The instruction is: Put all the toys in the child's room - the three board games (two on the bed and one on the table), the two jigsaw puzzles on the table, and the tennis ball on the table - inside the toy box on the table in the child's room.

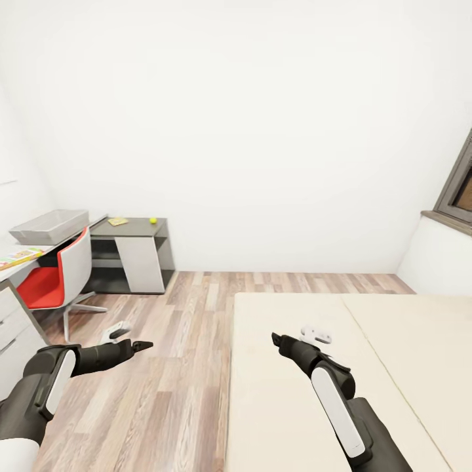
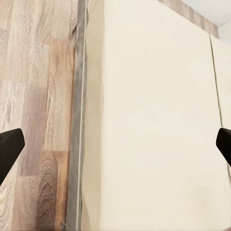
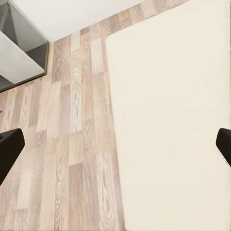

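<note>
The light grey toy box [image 1: 49, 225] stands on the pale table [image 1: 39, 252] at the far left. A long flat colourful box [image 1: 19, 257] lies near the table's front; its print is too small to read. The yellow tennis ball [image 1: 153, 220] and a small flat yellowish square [image 1: 118, 221] rest on the lower dark grey cabinet [image 1: 131, 231]. The cream bed [image 1: 341, 380] shows bare mattress. My left gripper [image 1: 136, 345] [image 2: 115, 147] hangs open over the floor beside the bed's edge. My right gripper [image 1: 280, 339] [image 3: 115, 147] is open above the bed's corner, holding nothing.
A red and white swivel chair [image 1: 56, 278] stands between me and the table. White drawers [image 1: 13, 328] sit at the near left. Wood floor [image 1: 190, 308] runs between bed and cabinet. A window ledge [image 1: 446, 223] juts out at the right wall.
</note>
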Tool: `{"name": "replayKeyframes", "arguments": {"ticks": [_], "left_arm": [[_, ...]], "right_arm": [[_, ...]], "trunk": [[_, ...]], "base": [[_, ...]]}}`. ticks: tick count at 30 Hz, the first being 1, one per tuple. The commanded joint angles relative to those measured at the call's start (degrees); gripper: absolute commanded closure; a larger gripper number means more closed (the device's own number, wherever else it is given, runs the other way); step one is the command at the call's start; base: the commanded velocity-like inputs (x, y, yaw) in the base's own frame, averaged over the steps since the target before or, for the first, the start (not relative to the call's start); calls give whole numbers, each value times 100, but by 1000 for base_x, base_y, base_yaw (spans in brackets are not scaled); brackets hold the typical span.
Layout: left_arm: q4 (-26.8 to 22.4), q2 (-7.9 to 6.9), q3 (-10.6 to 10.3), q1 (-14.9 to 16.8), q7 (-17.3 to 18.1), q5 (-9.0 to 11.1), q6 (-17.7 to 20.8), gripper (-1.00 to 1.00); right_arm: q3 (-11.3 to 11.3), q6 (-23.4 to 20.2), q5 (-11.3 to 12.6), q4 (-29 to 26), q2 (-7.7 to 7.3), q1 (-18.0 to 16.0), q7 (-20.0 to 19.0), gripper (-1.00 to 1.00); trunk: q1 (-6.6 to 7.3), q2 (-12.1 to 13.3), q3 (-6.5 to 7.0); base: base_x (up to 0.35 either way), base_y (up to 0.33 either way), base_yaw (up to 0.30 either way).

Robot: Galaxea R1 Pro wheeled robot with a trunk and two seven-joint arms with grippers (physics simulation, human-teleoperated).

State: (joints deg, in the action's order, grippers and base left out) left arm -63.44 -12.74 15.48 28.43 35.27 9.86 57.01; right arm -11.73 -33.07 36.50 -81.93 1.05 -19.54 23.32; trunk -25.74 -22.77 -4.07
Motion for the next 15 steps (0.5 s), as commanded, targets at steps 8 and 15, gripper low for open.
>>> {"name": "replayKeyframes", "arguments": {"ticks": [8,15], "left_arm": [[-2,0,7,5,6,20,38,-100],[-2,0,7,5,6,18,38,-100]], "right_arm": [[-5,-7,59,-7,0,-6,58,-100],[-5,-7,59,-8,0,-6,58,-100]], "trunk": [[-4,-14,-14],[-4,-14,-14]], "base": [[0,-174,0],[0,-174,0]]}}
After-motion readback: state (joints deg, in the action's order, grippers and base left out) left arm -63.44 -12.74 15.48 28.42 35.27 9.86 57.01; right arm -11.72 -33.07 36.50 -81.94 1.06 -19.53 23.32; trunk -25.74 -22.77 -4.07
